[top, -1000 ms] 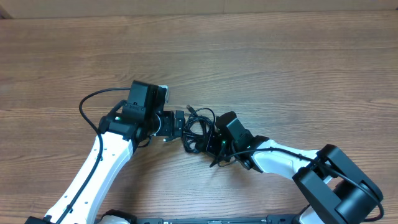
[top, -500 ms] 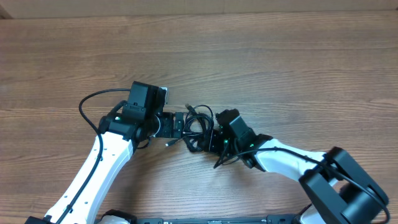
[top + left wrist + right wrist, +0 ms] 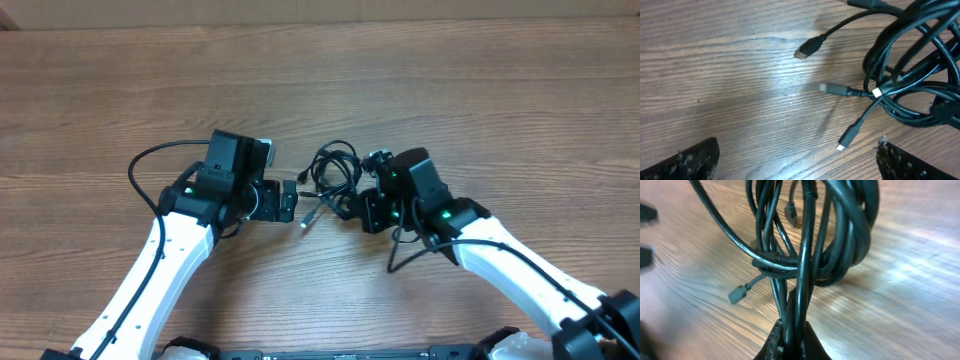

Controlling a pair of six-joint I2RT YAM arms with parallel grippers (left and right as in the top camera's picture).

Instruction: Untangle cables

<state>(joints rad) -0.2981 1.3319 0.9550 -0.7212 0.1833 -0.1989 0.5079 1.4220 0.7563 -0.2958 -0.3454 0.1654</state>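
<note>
Plainly the cables (image 3: 335,170) are one tangled bundle, pinched by several strands in the clamped right gripper (image 3: 790,337) at the bundle's right edge; the left gripper (image 3: 294,201), fingers spread and empty, sits just left of the bundle, nearest the loose plug ends (image 3: 849,136) that trail toward it

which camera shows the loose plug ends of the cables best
Left wrist: three plug ends show large and separate beside the cables. Overhead shows them tiny; right wrist blurs them behind the bundle in the right gripper.
</note>
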